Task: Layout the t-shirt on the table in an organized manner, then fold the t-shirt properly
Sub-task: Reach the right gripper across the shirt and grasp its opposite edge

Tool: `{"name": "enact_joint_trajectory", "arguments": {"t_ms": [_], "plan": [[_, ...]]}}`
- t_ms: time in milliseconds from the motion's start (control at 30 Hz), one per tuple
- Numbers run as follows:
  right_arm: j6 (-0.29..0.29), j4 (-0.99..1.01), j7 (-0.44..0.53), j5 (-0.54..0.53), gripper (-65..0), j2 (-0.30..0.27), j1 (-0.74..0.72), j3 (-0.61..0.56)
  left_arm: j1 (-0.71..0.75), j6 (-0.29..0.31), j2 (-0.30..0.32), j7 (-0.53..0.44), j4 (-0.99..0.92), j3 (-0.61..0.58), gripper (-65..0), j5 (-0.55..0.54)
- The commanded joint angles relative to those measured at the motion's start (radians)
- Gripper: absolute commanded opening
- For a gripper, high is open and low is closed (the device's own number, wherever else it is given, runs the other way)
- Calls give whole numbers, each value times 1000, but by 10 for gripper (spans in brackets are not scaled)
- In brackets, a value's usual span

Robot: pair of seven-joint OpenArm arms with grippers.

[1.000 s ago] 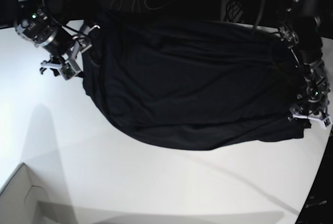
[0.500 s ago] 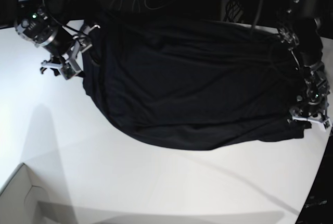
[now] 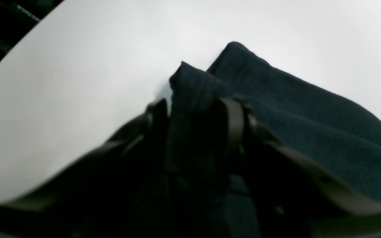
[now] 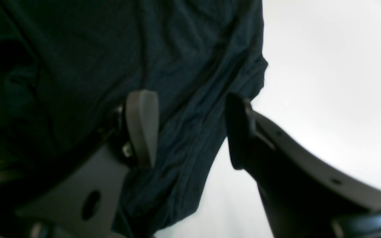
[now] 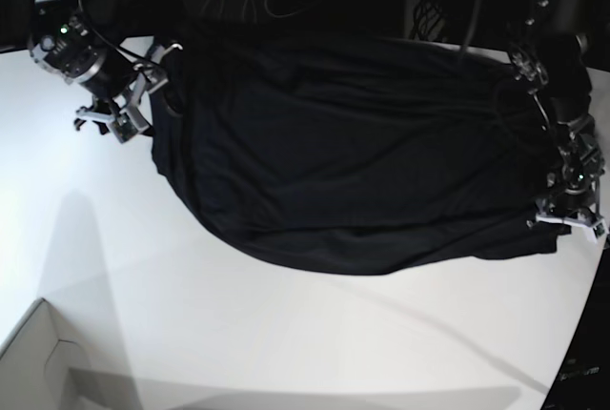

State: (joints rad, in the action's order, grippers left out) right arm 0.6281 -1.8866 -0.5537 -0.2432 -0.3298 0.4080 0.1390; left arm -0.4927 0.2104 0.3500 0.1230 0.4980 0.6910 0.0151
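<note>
T-shirt (image 5: 353, 153) layout step: left gripper (image 3: 197, 129) pinching a hem fold between its jaws; right gripper (image 4: 190, 132) open, straddling the edge. Next: right closes, both pull taut.

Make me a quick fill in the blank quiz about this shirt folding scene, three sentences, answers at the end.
1. The t-shirt is colored ____.
2. It lies on a ____ table.
3. The left gripper has a fold of ____ between its fingers, while the right gripper is open at the shirt's edge.

Missing words: black; white; fabric
</note>
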Motion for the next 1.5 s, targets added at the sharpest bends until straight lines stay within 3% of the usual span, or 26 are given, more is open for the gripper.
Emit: {"name": "enact_joint_trajectory", "arguments": {"t_ms": [0, 67, 100, 500, 667, 833, 1067, 1367, 1467], "plan": [[0, -17, 25, -12, -323, -9, -5, 4, -27, 2, 16, -26, 40, 3, -500, -8], [0, -17, 25, -12, -323, -9, -8, 4, -21, -1, 13, -19, 80, 3, -622, -8], [0, -17, 25, -12, -322, -9, -10, 3, -21, -1, 13, -18, 87, -1, -650, -8], [0, -17, 33, -12, -321, -9, -13, 3, -5, 7, 13, -18, 112, 5, -650, -8], [0, 2, 25, -12, -309, -7, -82, 3, 36, 7, -13, -16, 196, 5, -650, -8], [0, 98, 25, -12, -223, 25, -235, -3, 65, 7, -42, -16, 282, 5, -650, -8], [0, 330, 25, -12, -222, 28, -532, -180, 62, 7, -45, -15, 288, 0, -650, -8], [-1, 864, 37, -12, -222, 142, -912, -223, 32, 7, -45, -9, 282, -1, -650, -8], [-1, 1019, 37, -12, -223, 177, -1012, -223, 13, 7, -45, 77, 290, -1, -650, -8]]}}
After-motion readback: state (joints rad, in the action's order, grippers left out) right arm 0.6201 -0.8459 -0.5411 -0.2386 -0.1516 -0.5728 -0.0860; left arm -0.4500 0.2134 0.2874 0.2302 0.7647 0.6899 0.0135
